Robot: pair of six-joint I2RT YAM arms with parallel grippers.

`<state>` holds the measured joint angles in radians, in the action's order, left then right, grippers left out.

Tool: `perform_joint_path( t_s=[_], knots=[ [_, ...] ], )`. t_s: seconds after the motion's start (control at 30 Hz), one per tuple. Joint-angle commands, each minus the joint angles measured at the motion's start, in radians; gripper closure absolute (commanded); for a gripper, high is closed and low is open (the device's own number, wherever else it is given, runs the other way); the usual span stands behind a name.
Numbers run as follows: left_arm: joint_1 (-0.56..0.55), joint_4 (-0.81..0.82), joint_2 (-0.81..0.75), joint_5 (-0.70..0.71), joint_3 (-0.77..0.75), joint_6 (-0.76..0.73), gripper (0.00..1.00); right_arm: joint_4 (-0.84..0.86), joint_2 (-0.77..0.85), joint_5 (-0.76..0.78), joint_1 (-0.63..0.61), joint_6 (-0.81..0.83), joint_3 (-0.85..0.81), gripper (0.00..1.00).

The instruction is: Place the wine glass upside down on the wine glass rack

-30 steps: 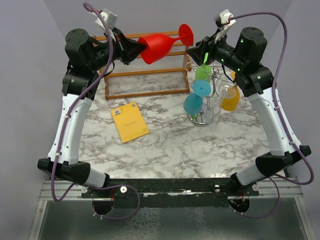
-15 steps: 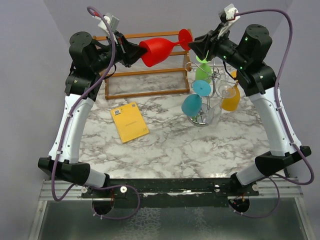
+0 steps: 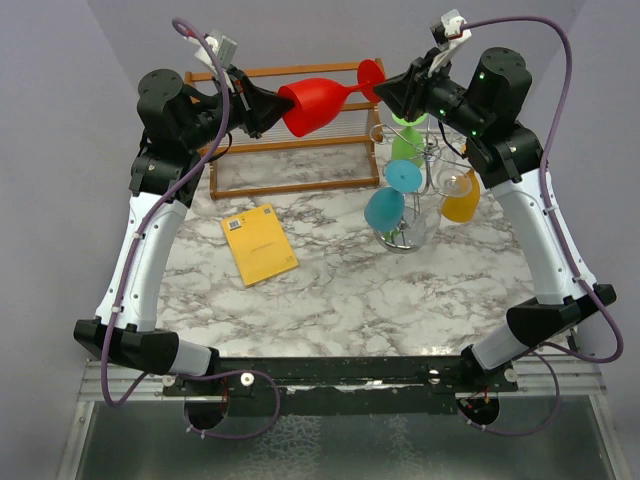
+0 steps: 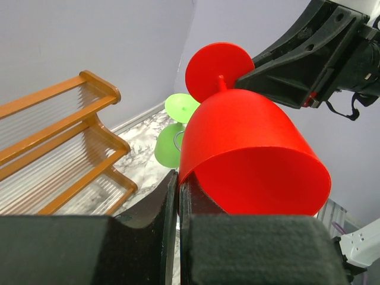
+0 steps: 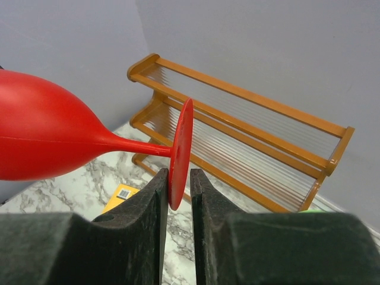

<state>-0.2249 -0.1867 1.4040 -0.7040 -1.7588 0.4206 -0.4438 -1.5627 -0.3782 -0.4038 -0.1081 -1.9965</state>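
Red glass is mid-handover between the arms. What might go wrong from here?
1. The right tool straddles only the thin foot; if the left tool releases the bowl early, the wine glass may pivot or drop.
2. The wine glass rack already carries coloured glasses nearby; swinging over could knock them.

- I see plain lavender-grey walls point(image 3: 60, 120) across the upper left, top and right of the top view. Two of them meet in a corner at upper centre of my left wrist view.
- A white marble-patterned tabletop with grey veins point(image 3: 400, 290) fills the middle of the top view.
- A brown wooden slatted shelf rack with two tiers point(image 3: 290, 165) stands at the back of that tabletop, close to the wall, at upper centre.
- A black bar on an aluminium rail point(image 3: 340, 378) crosses the lower part, with a grey ribbed sheet point(image 3: 330, 445) along the bottom.
- The light is soft and even, with only faint shadows on the marble.
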Motion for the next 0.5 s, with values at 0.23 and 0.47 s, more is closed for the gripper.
perform_joint_path(
  t_s=[0.23,0.47],
  knots=[
    [-0.004,0.068,-0.053,-0.043,0.053,0.014,0.97,0.044,-0.004,0.015,0.006,-0.031,0.000,0.99],
    [-0.001,0.025,-0.079,-0.041,0.077,-0.034,0.72,0.042,0.016,0.106,0.007,0.035,0.007,0.99]
  ],
)
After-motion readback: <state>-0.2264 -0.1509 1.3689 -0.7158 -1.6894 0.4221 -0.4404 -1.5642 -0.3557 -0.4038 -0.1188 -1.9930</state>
